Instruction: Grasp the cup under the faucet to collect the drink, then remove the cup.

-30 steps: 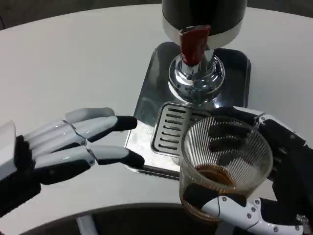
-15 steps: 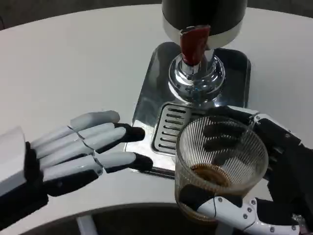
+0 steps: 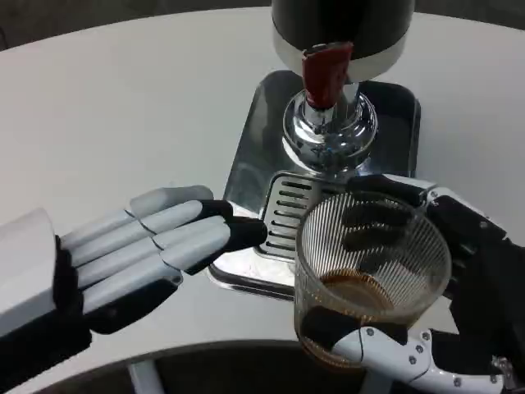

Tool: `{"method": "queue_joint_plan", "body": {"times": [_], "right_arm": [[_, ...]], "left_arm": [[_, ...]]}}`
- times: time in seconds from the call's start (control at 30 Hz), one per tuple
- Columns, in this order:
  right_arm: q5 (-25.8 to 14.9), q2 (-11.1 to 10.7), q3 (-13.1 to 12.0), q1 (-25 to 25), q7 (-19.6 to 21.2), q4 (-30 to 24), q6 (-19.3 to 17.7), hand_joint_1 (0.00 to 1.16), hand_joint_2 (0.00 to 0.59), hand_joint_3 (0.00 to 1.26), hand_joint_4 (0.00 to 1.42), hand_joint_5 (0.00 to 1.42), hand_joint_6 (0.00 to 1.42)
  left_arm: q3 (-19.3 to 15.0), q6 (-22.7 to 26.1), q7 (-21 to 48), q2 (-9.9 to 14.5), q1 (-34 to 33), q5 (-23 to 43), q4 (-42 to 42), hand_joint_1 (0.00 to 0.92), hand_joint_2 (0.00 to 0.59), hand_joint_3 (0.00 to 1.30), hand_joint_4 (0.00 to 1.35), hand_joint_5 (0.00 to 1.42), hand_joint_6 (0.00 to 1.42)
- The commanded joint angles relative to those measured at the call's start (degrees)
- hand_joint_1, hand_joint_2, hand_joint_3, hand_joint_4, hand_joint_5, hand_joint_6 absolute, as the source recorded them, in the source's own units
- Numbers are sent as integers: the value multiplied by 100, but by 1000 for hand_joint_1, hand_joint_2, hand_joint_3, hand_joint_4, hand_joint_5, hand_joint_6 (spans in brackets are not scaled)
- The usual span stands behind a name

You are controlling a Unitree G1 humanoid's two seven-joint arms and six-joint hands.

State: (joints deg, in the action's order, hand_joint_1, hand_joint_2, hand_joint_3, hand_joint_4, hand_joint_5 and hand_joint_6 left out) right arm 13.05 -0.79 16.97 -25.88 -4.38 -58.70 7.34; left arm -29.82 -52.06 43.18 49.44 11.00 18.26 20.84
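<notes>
The right hand is wrapped around the ribbed clear cup, dark fingers showing through the far wall and a white thumb across the near base. There is brown drink in the bottom of the cup, a shallow pool rather than a full serving. The cup is held toward me, in front of the slotted drip grille and the metal drip tray, not directly beneath the chrome faucet with its red tap lever on the dark dispenser.

So collecting looks done, judging by the liquid, and removal seems under way: the cup is clear of the spout and is held up in the air, not resting on the white counter. What remains, I would guess, is carrying it away and setting it down.

The left hand holds nothing, fingers stretched out flat and close together, tips near the tray's front corner just beside the cup.
</notes>
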Motion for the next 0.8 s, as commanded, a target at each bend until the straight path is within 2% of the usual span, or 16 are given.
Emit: {"method": "queue_joint_plan", "body": {"times": [0.03, 0.8], "right_arm": [[-107, 21, 14, 40, -49, -130, -18, 1012, 118, 773, 827, 903, 701], [-159, 32, -48, 154, -123, -130, 54, 1011, 118, 773, 828, 914, 722]], "left_arm": [[-88, 11, 32, 47, 116, 103, 96, 0, 82, 0, 0, 12, 0], [-270, -121, 163, 97, 296, 315, 244, 0, 93, 0, 0, 0, 0]]}}
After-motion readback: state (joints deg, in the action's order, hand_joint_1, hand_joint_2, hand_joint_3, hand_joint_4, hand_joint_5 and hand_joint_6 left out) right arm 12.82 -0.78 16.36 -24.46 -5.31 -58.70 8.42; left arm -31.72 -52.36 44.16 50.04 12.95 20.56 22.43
